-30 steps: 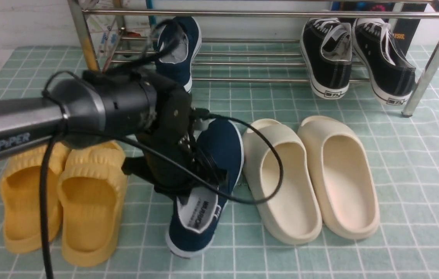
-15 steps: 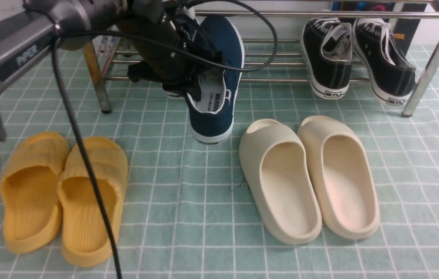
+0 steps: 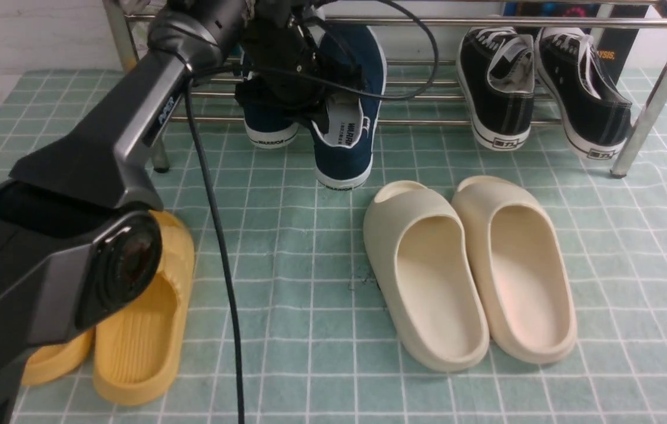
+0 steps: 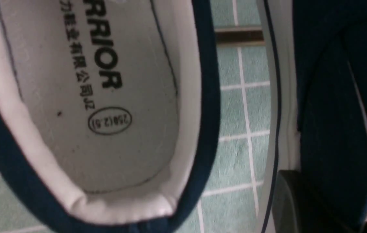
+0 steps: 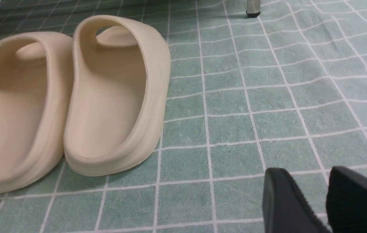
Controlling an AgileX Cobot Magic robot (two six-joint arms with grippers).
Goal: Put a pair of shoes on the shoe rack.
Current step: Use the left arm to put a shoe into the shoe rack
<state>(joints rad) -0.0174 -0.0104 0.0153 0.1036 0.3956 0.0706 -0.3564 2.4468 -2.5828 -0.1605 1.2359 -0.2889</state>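
The left arm (image 3: 133,135) hides most of one yellow slide (image 3: 53,362) and where the left gripper (image 3: 324,118) grips the front navy shoe (image 3: 348,156). The right gripper (image 5: 314,178) is cut off at the edge, its gap unclear

the front view looks forward and down from the robot's own side, over the mint-green checked cloth (image 3: 486,400) to the shiny chrome tube shoe rack (image 3: 427,22) at the far edge. the left wrist view is very close to a navy blue canvas slip-on (image 4: 112,97), looking into its opening; the front view shows that shoe by the rack. the right wrist view sits low over the cloth, facing the cream foam slides (image 5: 105,97), also in the front view.
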